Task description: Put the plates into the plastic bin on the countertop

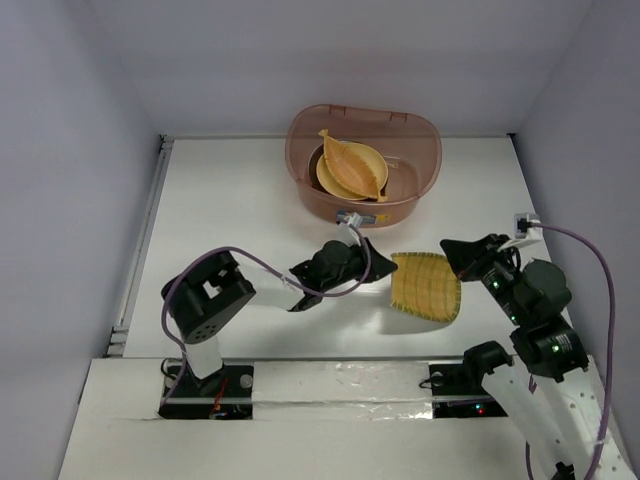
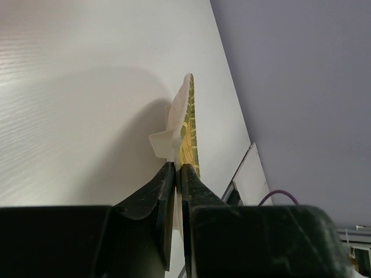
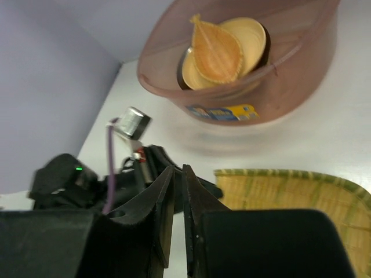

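The yellow woven rectangle plate is held tilted above the white countertop, between the two arms. My left gripper is shut on its left edge; the left wrist view shows the plate edge-on, pinched at the fingertips. My right gripper hovers by the plate's right corner, shut with nothing in it. The reddish-brown plastic bin stands at the back, holding an orange leaf-shaped plate on top of a round yellow one. Other plates under them are mostly hidden.
Pale walls close in the countertop on three sides, and a metal rail runs along the left edge. In the right wrist view the bin with its front sticker stands beyond the woven plate, the left arm's wrist beside it.
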Robot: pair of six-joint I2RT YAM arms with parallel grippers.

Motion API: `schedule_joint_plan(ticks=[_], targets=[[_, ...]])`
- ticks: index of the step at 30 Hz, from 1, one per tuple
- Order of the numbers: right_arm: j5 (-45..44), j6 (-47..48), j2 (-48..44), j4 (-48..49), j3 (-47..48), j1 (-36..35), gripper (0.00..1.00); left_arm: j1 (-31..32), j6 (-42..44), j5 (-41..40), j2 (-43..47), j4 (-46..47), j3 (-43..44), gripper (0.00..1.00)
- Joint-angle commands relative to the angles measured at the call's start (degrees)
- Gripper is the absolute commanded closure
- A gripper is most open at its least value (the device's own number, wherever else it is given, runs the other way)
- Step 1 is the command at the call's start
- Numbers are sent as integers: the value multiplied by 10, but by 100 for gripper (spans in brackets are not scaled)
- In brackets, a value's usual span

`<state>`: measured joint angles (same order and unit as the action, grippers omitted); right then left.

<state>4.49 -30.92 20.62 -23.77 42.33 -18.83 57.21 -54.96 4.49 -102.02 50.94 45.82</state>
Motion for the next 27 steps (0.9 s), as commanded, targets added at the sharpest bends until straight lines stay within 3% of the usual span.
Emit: schedule_joint_plan(ticks=[1, 5, 6, 10, 20, 23, 27], targets=[[-27, -4, 12, 35, -37, 0, 84, -15, -7, -1, 63, 66, -39, 100], [-42, -33, 21, 49, -79, 0, 69, -28, -9, -11, 119, 67, -97, 100], [-42, -50, 26, 57, -86, 0, 55, -28, -3, -20, 143, 61, -112, 100], [-67, -95, 67, 100, -139, 0, 31, -28, 8, -39, 183, 20, -148, 100], [-73, -192, 152, 225, -264, 0, 19, -39, 11, -54, 186, -23, -202, 100], [-100, -216, 141, 213, -267, 0, 14, -39, 11, -55, 175, -22, -208, 100], [-118, -237, 126, 200, -273, 0, 0, -39, 13, -53, 148, -35, -209, 100]])
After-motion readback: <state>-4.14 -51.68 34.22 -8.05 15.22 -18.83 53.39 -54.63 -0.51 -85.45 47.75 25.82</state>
